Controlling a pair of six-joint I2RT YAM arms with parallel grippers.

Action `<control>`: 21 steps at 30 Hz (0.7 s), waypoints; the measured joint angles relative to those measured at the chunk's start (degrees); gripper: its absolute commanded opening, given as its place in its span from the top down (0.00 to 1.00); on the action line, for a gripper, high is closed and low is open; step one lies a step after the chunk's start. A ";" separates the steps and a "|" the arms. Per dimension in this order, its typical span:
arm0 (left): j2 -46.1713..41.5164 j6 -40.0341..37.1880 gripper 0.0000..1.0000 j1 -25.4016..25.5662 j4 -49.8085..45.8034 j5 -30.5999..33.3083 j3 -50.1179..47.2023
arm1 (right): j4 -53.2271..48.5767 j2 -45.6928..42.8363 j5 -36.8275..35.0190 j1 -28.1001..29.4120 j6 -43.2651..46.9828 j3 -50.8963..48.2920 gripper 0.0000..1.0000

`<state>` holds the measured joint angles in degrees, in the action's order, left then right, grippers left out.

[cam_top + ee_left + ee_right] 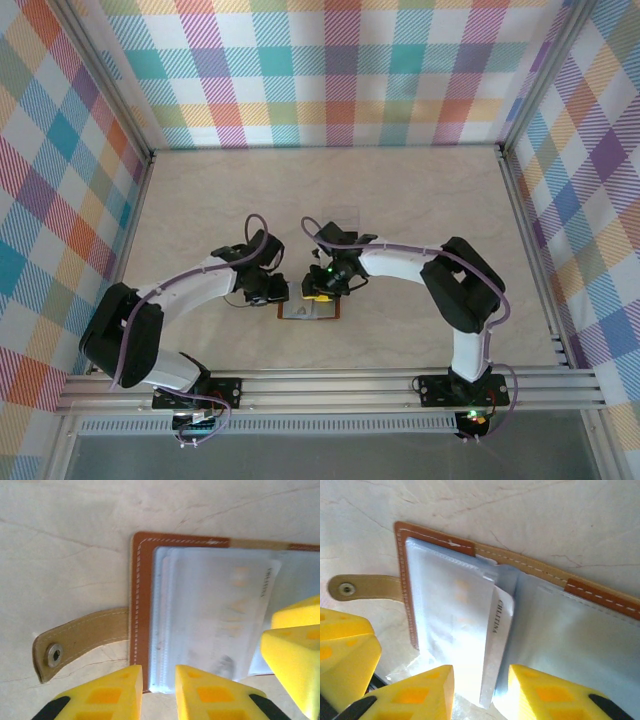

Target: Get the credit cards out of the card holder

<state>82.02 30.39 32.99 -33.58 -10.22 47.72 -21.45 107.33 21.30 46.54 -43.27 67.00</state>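
Straddling the white card [501, 622] with the right claw [481, 695] parted; bracketing an edge of the open card holder [305, 312], front-centre on the table [420, 200], with the left claw [159, 692], grip unclear. Could drag the card holder along if loosely pinned.

You are looking at a robot test booth, the kind you find in a lab, not a home. Checked cloth walls [340, 70] in many colours stand at nine, twelve and three o'clock around a pale, stone-look table [420, 190]. At six o'clock a silver metal rail [330, 385] runs across, with the left arm [190, 290] and right arm [420, 270] bolted to it. Thin cables [253, 222] loop along them. A green light [470, 413] glows near five o'clock, maybe on a circuit board.
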 measured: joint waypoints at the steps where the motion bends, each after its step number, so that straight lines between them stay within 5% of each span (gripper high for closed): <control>1: -0.02 -0.02 0.76 0.00 0.04 0.00 0.44 | 0.00 -0.33 0.00 -0.13 0.00 0.00 0.64; 21: 9.77 -2.16 0.81 0.00 0.74 -0.63 2.95 | 4.26 0.48 3.96 -1.22 -0.74 -1.77 0.71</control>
<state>91.79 28.23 32.99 -32.84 -10.85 50.68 -17.19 107.81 25.26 45.32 -44.01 65.23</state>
